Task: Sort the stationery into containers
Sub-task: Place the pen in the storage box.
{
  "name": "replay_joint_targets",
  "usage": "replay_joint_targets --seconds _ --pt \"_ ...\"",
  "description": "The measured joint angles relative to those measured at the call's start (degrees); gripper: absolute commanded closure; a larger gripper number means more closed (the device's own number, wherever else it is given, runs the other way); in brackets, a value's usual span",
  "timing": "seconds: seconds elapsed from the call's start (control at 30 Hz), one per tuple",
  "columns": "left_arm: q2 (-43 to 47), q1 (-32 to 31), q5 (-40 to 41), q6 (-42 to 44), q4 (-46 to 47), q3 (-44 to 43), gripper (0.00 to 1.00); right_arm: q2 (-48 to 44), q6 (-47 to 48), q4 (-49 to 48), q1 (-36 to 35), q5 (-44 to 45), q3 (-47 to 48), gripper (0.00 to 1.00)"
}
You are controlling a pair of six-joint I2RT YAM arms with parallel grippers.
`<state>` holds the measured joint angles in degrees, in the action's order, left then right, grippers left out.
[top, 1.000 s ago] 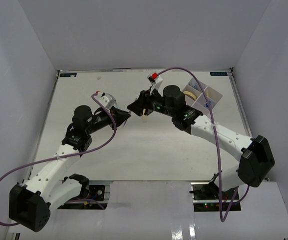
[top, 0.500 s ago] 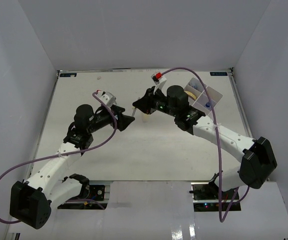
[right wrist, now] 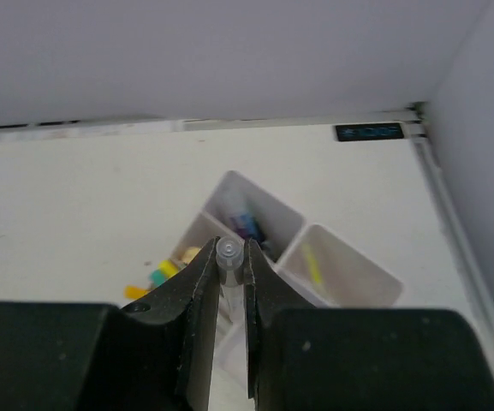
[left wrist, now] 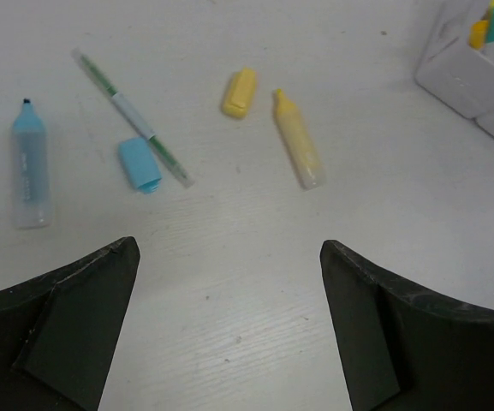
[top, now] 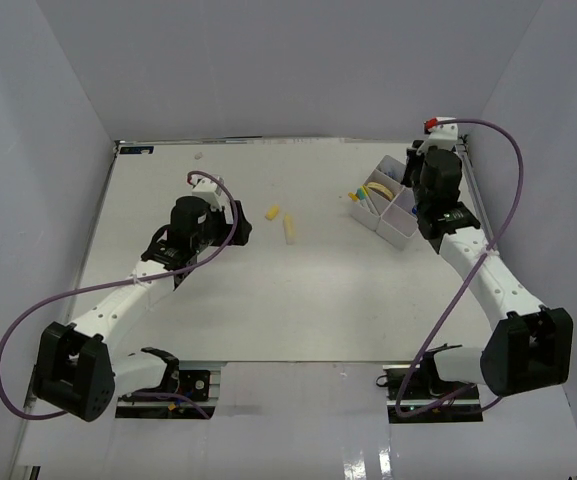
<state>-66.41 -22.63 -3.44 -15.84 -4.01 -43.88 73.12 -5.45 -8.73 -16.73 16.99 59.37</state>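
The white table bears a yellow highlighter, yellow cap, blue highlighter, blue cap, green pen and tray.

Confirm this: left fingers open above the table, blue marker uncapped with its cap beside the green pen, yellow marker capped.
Not quite: the yellow marker is uncapped; its yellow cap lies loose beside it, as the left wrist view shows. The rest holds: left fingers open, blue marker uncapped, blue cap beside the green pen.
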Motion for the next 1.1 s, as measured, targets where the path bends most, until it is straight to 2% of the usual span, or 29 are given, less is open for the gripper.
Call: replay_joint_targets --seconds 0.23,0.4,0.47,0.5,0.6,0.63,0.73,0.9,1.1 --pt "-3.8 0.8 6.4 -1.8 -5.4 -1.5 0.02 6.6 5.9 -0.1 9.1 7.2 2.9 0.92" --pt "-3.8 0.8 7.7 -2.3 -6.1 -1.5 0.02 10.9 7.4 -0.3 11.5 7.5 4.0 0.91" --pt "-3.7 0.8 8.2 -2.3 -6.1 -1.5 0.02 12.6 7.5 -0.4 11.9 7.2 4.6 0.82" --pt "-3.7 0.8 8.5 -2.3 -6.1 -1.5 0.02 13.3 7.5 -0.4 12.0 7.0 4.7 0.73" --pt "-3.6 0.8 9.1 -2.7 -6.1 -1.5 0.02 14.6 7.4 -0.4 12.2 6.6 4.7 0.58" --pt "-3.6 0.8 9.3 -2.8 -6.2 -1.5 0.02 14.9 7.3 -0.4 12.2 6.5 4.7 0.49" --pt "-3.7 0.8 10.4 -3.3 -6.4 -1.5 0.02 15.0 7.0 -0.1 12.2 5.8 4.7 0.41" --pt "-5.5 0.8 11.6 -5.6 -8.3 -2.8 0.02 11.8 5.8 2.8 12.2 3.0 4.4 0.39" --pt "-14.1 0.8 14.5 -11.4 -15.4 -11.1 0.02 -4.2 1.6 4.7 12.2 -5.5 -2.8 0.34"
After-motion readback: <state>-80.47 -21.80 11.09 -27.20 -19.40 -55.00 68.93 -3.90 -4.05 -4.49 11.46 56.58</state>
